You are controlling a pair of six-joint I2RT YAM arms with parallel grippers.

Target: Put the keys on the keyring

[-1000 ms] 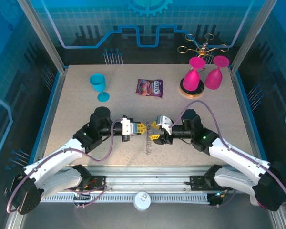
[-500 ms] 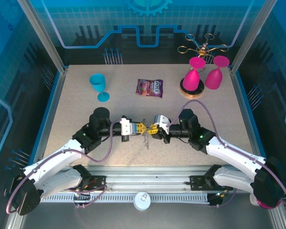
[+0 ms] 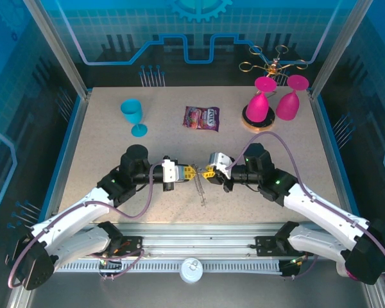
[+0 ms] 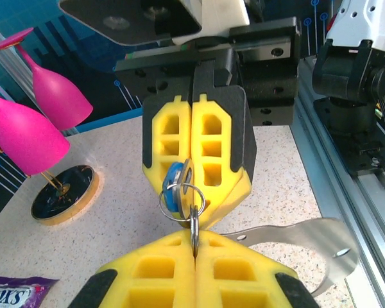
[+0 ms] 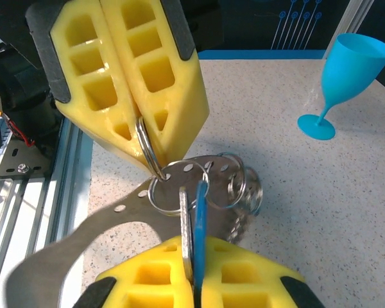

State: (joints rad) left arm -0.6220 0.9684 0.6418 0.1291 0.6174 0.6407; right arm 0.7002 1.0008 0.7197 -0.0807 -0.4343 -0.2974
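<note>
While the keyring (image 5: pixel 146 151) is clamped by the left gripper (image 3: pixel 191 172), the right gripper's (image 3: pixel 208 173) pinched key (image 5: pixel 200 212) should be threaded onto it slowly.

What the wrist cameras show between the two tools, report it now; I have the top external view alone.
Observer: In the right wrist view, the right tool is shut on the blue-headed key, which stands edge-on between its pads.
Operator: Now the left one.
Observer: The left tool is shut on a thin silver ring, pinched right at its tips.
Operator: Say whether key and ring are joined.
Observer: A second ring hangs from the pinched one and lies around the key's top end. I cannot tell whether it passes through the key.
</note>
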